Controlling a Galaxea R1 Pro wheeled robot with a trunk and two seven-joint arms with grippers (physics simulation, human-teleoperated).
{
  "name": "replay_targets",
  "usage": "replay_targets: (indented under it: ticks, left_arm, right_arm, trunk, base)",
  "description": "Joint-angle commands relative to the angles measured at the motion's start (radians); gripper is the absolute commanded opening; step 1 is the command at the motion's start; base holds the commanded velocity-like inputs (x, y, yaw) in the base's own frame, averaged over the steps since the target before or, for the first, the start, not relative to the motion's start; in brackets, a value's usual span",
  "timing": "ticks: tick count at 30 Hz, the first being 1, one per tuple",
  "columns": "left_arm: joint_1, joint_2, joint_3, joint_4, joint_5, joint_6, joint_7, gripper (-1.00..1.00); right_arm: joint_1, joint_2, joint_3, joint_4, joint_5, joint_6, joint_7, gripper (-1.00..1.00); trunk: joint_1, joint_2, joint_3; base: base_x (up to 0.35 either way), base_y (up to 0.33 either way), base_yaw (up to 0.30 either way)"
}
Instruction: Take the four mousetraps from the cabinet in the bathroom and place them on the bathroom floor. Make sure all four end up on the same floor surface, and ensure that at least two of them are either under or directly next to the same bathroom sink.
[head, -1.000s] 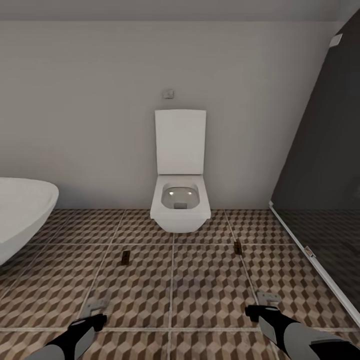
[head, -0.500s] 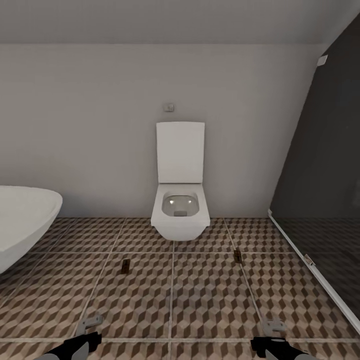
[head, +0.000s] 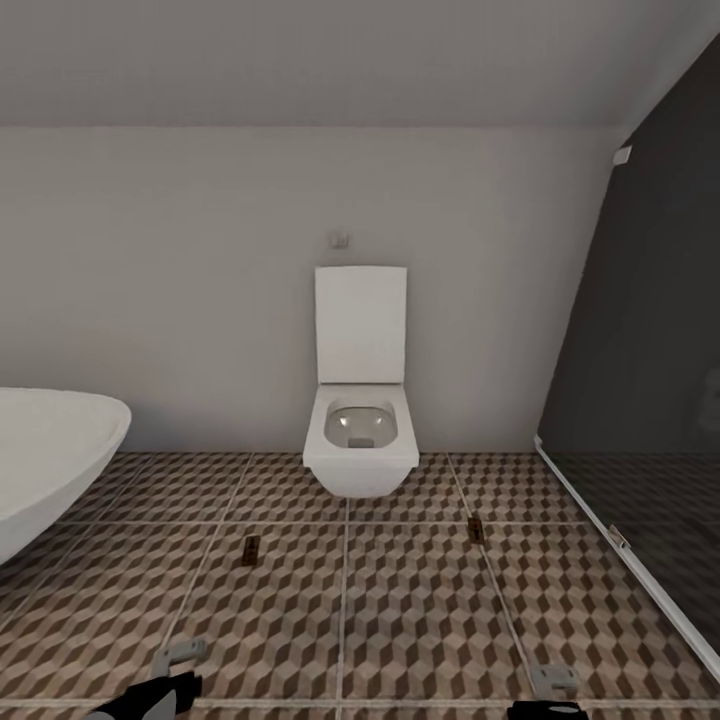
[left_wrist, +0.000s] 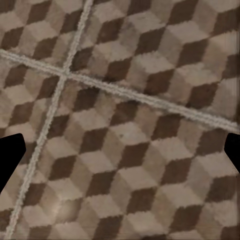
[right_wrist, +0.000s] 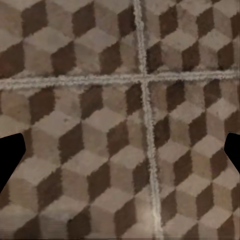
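So two mousetraps lie on the bathroom floor (head: 400, 610) ahead, well apart: left mousetrap (head: 250, 549) fwd of left gripper (head: 165, 672), right mousetrap (head: 476, 528) fwd and inward of right gripper (head: 550, 690). Small brown boards w/ dark metal, long axes pointing away. Both grippers spread wide, holding nothing.
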Motion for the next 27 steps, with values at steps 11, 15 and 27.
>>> replay_targets:
  ticks: [11, 15, 27]
  left_arm:
    - [0.004, -0.004, -0.008, 0.000, 0.007, 0.007, 0.003, 1.00]
    - [0.014, -0.006, -0.008, 0.000, 0.007, 0.007, 0.003, 1.00]
    - [0.077, -0.014, -0.007, 0.000, 0.007, 0.007, 0.003, 1.00]
  right_arm:
    - [0.068, 0.008, 0.009, 0.002, -0.008, -0.005, -0.001, 1.00]
    - [0.092, 0.010, 0.009, 0.002, -0.007, -0.006, -0.001, 1.00]
    - [0.175, 0.014, 0.009, 0.002, -0.009, -0.024, -0.001, 1.00]
  trunk:
    - [-0.005, 0.002, 0.042]
    - [-0.007, 0.003, 0.057]
    - [-0.012, 0.006, 0.104]
  base:
    - [0.000, 0.000, 0.000]
    - [0.000, 0.000, 0.000]
    - [0.000, 0.000, 0.000]
